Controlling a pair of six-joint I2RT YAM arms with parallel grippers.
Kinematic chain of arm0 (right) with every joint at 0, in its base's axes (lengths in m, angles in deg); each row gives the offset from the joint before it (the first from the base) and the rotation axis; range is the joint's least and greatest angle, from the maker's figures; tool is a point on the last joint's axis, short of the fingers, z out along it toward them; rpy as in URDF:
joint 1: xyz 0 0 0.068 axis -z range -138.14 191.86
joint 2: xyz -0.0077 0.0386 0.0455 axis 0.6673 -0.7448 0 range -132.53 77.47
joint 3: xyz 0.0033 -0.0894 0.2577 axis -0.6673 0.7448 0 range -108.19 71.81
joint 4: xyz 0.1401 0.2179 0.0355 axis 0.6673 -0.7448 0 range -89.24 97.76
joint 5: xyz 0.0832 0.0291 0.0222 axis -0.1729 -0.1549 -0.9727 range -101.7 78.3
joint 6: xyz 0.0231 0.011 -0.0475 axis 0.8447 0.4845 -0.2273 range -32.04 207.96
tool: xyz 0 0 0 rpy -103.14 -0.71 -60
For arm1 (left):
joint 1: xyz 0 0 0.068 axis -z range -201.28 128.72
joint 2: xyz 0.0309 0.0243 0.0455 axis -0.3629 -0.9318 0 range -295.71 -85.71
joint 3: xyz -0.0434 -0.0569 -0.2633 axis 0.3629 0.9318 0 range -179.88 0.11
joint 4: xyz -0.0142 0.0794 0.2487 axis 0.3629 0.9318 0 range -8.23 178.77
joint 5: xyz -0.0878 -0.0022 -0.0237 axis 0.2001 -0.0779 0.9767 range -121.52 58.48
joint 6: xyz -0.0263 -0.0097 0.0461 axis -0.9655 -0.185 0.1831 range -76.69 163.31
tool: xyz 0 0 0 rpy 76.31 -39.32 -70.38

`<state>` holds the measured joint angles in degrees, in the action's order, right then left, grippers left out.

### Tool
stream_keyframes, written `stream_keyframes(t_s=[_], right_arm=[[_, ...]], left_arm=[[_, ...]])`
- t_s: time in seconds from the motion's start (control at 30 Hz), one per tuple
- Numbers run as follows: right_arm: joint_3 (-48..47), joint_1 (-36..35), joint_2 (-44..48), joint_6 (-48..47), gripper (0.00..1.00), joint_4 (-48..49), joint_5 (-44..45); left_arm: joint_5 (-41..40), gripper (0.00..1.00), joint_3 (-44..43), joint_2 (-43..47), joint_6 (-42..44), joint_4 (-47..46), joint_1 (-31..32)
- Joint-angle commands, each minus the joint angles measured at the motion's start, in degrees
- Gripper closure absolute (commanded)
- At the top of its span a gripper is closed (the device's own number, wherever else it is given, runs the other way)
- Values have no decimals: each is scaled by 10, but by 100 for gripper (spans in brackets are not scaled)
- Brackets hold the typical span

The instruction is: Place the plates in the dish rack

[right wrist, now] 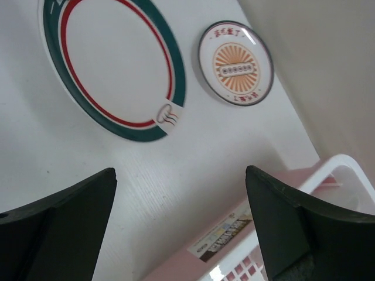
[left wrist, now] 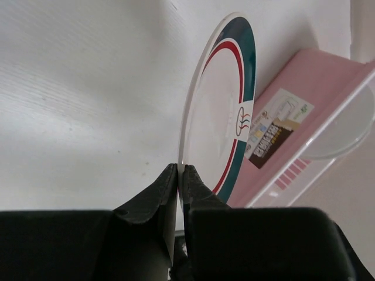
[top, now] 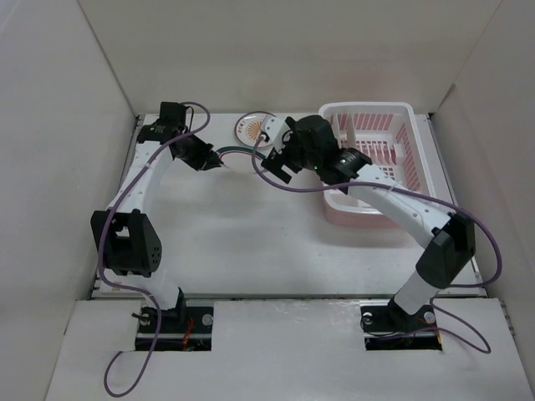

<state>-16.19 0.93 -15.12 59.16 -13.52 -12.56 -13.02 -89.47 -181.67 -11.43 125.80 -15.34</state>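
My left gripper (left wrist: 179,170) is shut on the near rim of a white plate (left wrist: 220,111) with a dark green rim and a red inner ring, held edge-on just left of the dish rack (left wrist: 304,117). In the top view this gripper (top: 221,159) and plate (top: 242,154) are at the back middle of the table. My right gripper (top: 269,150) is open and empty beside the plate, between it and the rack (top: 393,113). The right wrist view shows the green-rimmed plate (right wrist: 111,64), an orange-patterned plate (right wrist: 235,63) flat on the table and the rack's corner (right wrist: 337,175). Another white plate stands in the rack.
The orange-patterned plate (top: 249,128) lies by the back wall. White walls enclose the table on three sides. The pink-floored rack with upright dividers stands at the back right, and the right arm (top: 401,200) reaches across its near side.
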Motion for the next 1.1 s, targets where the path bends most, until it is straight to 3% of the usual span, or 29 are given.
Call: stream_keyframes(t_s=[0.0,0.4,0.67,1.07], right_arm=[[-53,-19,-28,-18,6,-6,-31],[-115,-43,-104,-18,9,-17,-55],[-110,-43,-72,-18,10,-11,-89],[-110,-49,-105,-18,12,-25,-97]], left_arm=[[63,100,11,50,-28,11,7],[94,100,60,102,-45,-6,0],[101,100,73,101,-32,-11,-28],[131,100,35,89,-37,-30,-41]])
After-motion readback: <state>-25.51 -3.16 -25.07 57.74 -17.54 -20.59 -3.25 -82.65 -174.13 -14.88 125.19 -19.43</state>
